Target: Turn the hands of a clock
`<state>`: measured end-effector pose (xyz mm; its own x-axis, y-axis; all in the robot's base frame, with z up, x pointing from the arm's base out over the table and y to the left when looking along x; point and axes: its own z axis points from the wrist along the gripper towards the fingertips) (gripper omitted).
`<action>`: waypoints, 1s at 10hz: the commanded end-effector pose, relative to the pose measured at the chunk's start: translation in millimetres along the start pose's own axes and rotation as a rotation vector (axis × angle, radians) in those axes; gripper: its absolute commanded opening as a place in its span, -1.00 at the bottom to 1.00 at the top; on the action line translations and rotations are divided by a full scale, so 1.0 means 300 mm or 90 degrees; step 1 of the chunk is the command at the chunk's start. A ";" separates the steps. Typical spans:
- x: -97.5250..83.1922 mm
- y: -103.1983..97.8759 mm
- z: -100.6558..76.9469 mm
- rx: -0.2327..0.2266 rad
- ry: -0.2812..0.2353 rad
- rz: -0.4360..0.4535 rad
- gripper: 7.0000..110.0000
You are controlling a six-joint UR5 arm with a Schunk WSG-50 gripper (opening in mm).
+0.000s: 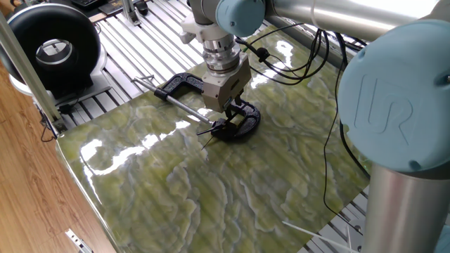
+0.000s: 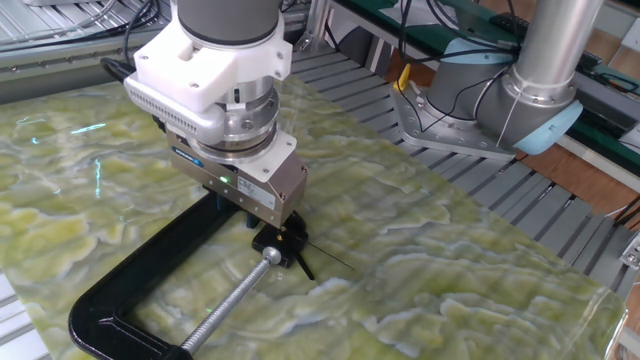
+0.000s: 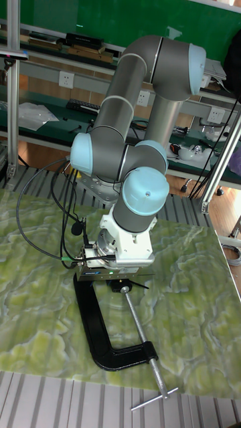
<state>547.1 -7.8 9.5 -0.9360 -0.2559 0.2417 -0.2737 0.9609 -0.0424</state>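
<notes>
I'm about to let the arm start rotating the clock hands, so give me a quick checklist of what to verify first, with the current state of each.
1. Claw positioned over the small black hub: no, its fingers are beside it, toward the clamp's frame.
2. Thin black needle-like clock hands visible and unbent: ok, both stick out from under the claw.
3. Claw closed on the hub: cannot tell, the fingertips are hidden.
4. Black metal C-clamp lying flat on the green marbled table: ok.
5. Steel screw rod seated against the hub block: ok, its tip meets it.
6. Black cables free of the hands: ok.
</notes>
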 end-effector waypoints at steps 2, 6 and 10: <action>-0.062 0.048 -0.053 -0.010 -0.008 0.007 -0.28; -0.148 0.113 -0.094 -0.028 -0.043 0.006 -0.28; -0.238 0.225 -0.157 -0.080 -0.101 0.021 -0.28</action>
<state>592.4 52.0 26.8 -0.9581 -0.2478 0.1438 -0.2482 0.9686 0.0151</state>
